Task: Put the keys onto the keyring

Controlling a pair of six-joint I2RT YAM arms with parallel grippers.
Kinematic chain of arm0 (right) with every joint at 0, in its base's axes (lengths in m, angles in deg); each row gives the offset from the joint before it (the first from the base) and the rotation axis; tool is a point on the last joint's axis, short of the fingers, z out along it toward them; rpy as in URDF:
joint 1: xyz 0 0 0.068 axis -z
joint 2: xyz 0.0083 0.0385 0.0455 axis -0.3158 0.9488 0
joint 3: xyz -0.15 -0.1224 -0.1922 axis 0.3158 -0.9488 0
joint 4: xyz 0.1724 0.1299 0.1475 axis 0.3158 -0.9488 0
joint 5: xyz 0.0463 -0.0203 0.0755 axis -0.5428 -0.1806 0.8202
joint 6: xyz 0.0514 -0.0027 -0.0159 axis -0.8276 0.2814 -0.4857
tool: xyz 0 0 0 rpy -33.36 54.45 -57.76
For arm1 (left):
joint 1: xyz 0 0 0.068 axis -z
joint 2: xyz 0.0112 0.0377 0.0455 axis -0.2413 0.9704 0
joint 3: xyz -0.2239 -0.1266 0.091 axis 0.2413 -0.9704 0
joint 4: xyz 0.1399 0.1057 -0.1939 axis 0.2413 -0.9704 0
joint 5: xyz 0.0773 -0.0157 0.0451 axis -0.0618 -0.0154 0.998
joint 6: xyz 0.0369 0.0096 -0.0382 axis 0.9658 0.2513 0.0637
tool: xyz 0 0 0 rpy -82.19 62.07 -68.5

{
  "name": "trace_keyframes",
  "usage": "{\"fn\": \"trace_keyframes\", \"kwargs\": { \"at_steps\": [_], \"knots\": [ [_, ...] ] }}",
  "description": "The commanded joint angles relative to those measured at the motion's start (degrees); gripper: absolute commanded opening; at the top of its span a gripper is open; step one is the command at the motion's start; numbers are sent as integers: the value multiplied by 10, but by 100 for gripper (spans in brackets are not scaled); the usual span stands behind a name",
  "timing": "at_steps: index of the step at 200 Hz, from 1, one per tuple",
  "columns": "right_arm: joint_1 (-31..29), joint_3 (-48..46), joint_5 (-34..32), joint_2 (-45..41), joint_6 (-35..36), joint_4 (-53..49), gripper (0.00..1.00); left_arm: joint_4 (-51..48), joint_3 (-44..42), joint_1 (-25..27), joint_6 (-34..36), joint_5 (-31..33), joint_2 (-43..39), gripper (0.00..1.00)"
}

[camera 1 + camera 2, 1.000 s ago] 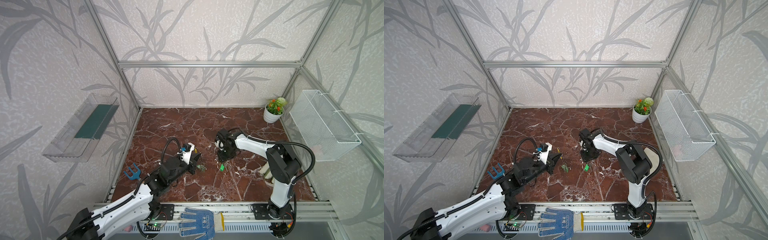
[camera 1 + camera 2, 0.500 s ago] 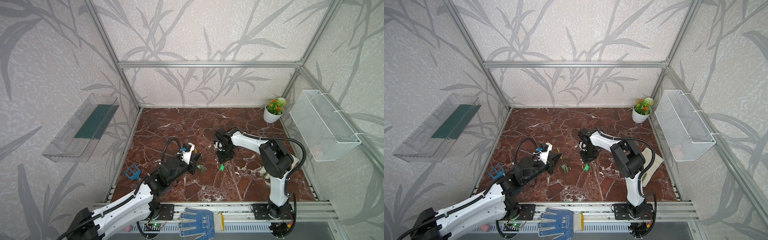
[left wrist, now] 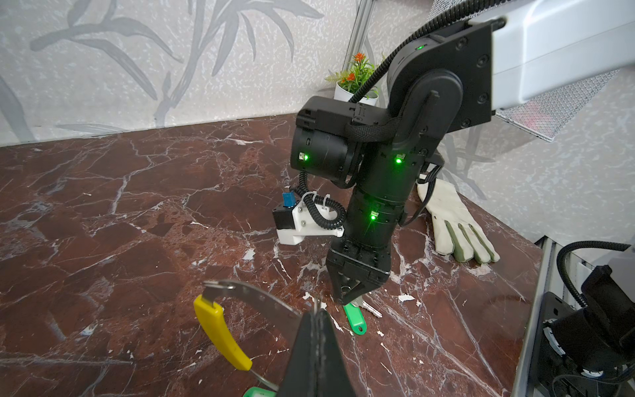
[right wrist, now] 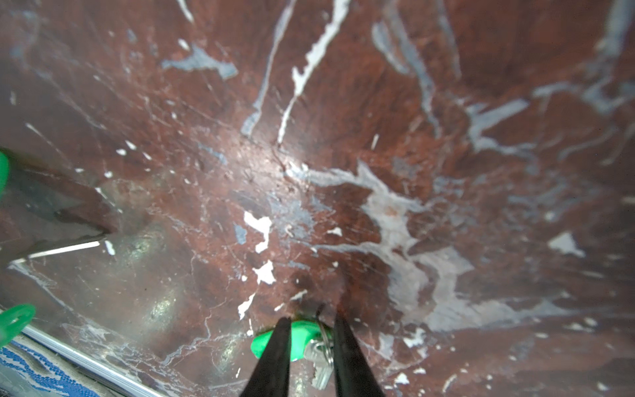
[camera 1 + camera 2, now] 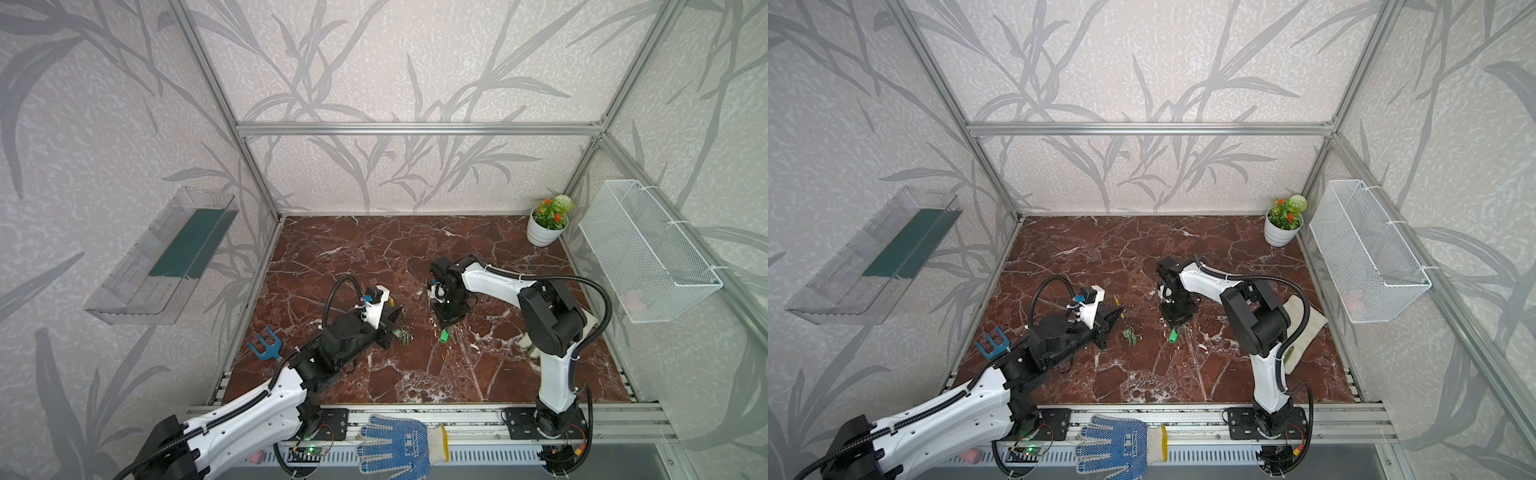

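Note:
My left gripper (image 3: 318, 309) is shut on the grey metal band of the keyring (image 3: 261, 295), which it holds upright above the marble floor; the ring's yellow sleeve (image 3: 221, 337) curves down beside the jaws. In both top views, keys (image 5: 404, 334) (image 5: 1130, 336) with light green heads hang from the ring just below the left gripper (image 5: 395, 316) (image 5: 1121, 311). One loose green-headed key (image 3: 355, 318) (image 4: 302, 338) lies flat on the floor. My right gripper (image 4: 309, 330) (image 5: 449, 323) points straight down over it, jaws narrowly open, straddling its head and small metal ring.
A white glove (image 3: 453, 220) lies on the floor behind the right arm. A blue dotted glove (image 5: 399, 446) rests on the front rail. A flower pot (image 5: 544, 226) stands at the back right, below a wire basket (image 5: 648, 253). A clear shelf (image 5: 166, 257) hangs on the left wall.
The right gripper's jaws have narrowed round the loose key, and the right arm's elbow has shifted. The left arm and the keyring have stayed still.

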Motion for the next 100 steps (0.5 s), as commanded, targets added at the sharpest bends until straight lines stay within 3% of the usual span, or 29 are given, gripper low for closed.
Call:
{"fn": "trace_keyframes", "kwargs": {
  "at_steps": [1,53,100],
  "knots": [
    [2,2,-4,-15,2,-18,21,20,17,3,10,-3,-2,0],
    [2,2,-8,-24,2,-17,16,21,17,2,9,-4,-1,0],
    [2,-3,-7,-31,2,-12,2,20,17,2,9,-4,-1,0]
  ]
}}
